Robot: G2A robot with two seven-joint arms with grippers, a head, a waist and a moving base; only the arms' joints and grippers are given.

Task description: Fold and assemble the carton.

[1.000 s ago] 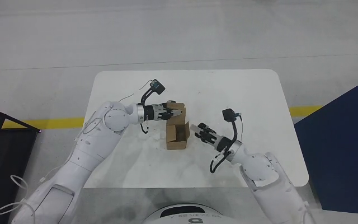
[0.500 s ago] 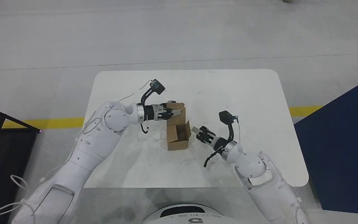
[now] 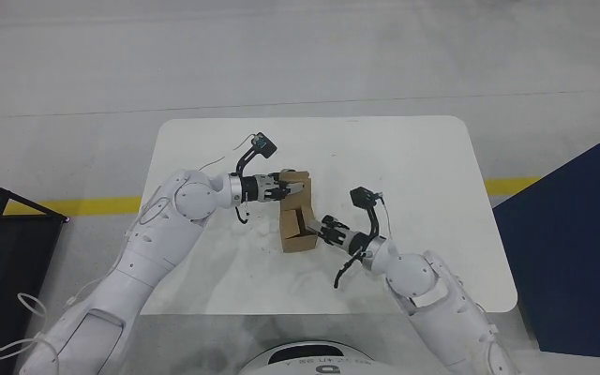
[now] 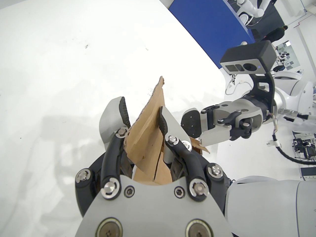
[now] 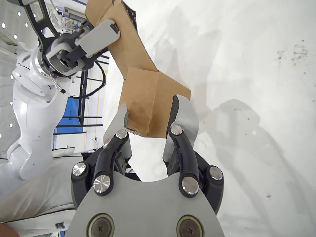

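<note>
Top view: carton stands on the white counter, just left of frame centre, brown, open side up, flaps not yet closed. One flap rises at its upper end in the frame.

Left pincer comes in from the left of the frame, at the carton's upper end. Left wrist view: left pincer is about half open, its fingers on either side of that upright flap; the cardboard sits between both pads.

Right pincer comes in from the lower right of the frame, at the carton's right-hand wall. Right wrist view: right pincer is wide, fingers straddling a folded corner of the carton. Whether the pads press on it cannot be told.

Each wrist view also takes in the other arm's pincer at the carton: right, left.
</note>
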